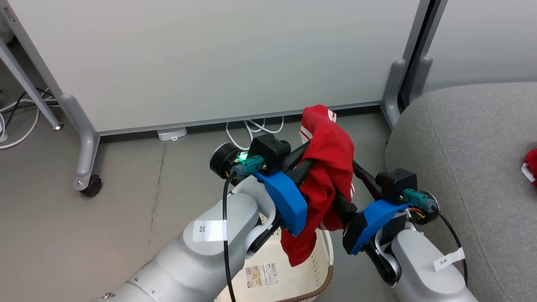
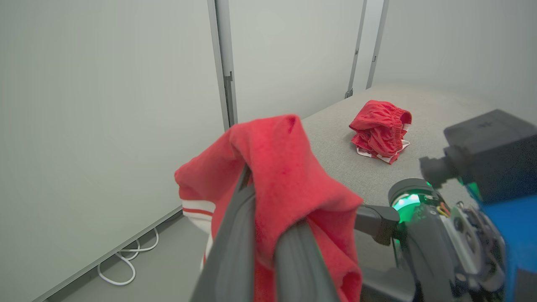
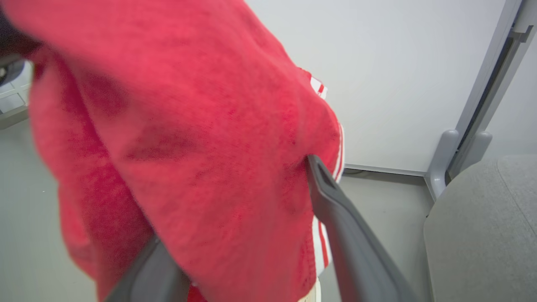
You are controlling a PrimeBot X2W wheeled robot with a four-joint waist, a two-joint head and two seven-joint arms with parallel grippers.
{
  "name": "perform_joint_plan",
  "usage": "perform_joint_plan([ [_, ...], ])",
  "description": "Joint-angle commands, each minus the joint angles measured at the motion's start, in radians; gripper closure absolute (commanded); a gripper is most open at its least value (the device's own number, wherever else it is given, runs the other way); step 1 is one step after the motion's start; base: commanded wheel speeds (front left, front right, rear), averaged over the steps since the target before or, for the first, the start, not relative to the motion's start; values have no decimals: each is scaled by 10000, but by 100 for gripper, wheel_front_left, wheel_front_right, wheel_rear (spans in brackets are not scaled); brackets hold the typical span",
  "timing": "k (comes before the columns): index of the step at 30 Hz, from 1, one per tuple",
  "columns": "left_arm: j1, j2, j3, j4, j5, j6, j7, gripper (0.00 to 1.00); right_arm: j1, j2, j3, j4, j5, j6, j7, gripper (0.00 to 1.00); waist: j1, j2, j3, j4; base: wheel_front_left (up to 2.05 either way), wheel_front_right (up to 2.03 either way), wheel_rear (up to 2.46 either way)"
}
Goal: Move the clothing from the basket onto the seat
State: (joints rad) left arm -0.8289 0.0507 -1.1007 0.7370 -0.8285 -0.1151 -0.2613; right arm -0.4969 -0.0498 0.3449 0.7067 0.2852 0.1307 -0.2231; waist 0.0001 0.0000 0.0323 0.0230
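Overhead, the left gripper (image 1: 305, 165) was clamped on a red garment (image 1: 329, 167), its two dark fingers pressed together with the cloth draped over them and hanging down on both sides. In the left wrist view the fabric covered the fingertips, and a white band with a red stripe showed at the low edge of the cloth. The red garment hung in the air above the basket (image 1: 324, 251), its lowest fold level with the basket's far wall in the head view; I could not tell whether it touched the wall. A barcode sticker (image 1: 262, 274) lay on the basket's bottom.

The right gripper (image 3: 235, 201) stood just beside the left one with its fingers (image 3: 335, 201) spread wide apart. The hanging cloth filled the space between them and lay across the left finger, but nothing was pinched there.

To the right of both arms was the seat (image 1: 461, 147), a broad grey cushion. A second garment (image 2: 381, 130) lay bunched on it, well apart from the grippers, with its gathered elastic waistband turned up. In the head view only a small part of it showed, at the right edge.

Behind the basket stood a pale panel (image 1: 209, 63) on grey legs, with white cables (image 1: 251, 128) lying on the floor (image 1: 63, 230) beneath it.
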Motion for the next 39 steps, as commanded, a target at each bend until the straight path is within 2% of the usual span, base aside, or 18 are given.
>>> perform_joint_plan([
  [1,-133,-4,-18,-42,-59,64,-55,100,-183,-11,41,131,65,1,-109,0,-1,0,-27,17,0,0,0],
  [5,-79,-2,-120,-93,-142,83,-56,100,-420,-11,225,610,346,1,-244,0,-1,0,-99,48,0,0,0],
  [6,-63,-2,-144,-93,-154,82,-56,100,-457,-10,293,717,459,1,-263,44,-1,0,-115,49,0,0,0],
  [7,-51,-4,-160,-84,-157,85,-56,100,-514,-10,342,801,495,1,-290,78,-1,0,-128,48,0,0,0],
  [8,-36,-4,-167,-64,-162,84,-56,100,-567,-10,396,882,571,1,-290,100,-1,0,-145,45,0,0,0],
  [21,47,-3,-85,17,-167,120,-57,100,-754,-10,761,1263,1240,1,-424,100,-1,0,-141,-77,0,0,0],
  [29,81,-3,84,94,-55,142,-55,100,-689,-10,557,998,1295,1,-434,100,-1,0,-84,-160,0,0,0],
  [30,98,-3,110,94,-39,139,-55,95,-673,-10,527,974,1293,1,-434,100,-1,0,-76,-161,0,0,0],
  [32,138,-3,164,110,37,125,-55,71,-644,-10,481,932,1278,1,-435,100,-1,0,-60,-155,0,0,0],
  [33,154,-3,200,122,47,117,-55,63,-632,-10,461,919,1272,1,-435,100,-1,0,-53,-150,0,0,0],
  [34,181,-3,254,119,82,119,-55,39,-621,-10,446,904,1275,1,-436,100,-1,0,-46,-145,0,0,0],
  [35,213,-3,333,88,117,140,-57,0,-608,-10,434,887,1298,1,-436,100,-1,0,-39,-142,0,0,0],
  [39,502,-3,715,-91,428,150,-54,0,-589,-10,407,804,1397,1,-436,100,-1,0,12,-140,0,0,0],
])
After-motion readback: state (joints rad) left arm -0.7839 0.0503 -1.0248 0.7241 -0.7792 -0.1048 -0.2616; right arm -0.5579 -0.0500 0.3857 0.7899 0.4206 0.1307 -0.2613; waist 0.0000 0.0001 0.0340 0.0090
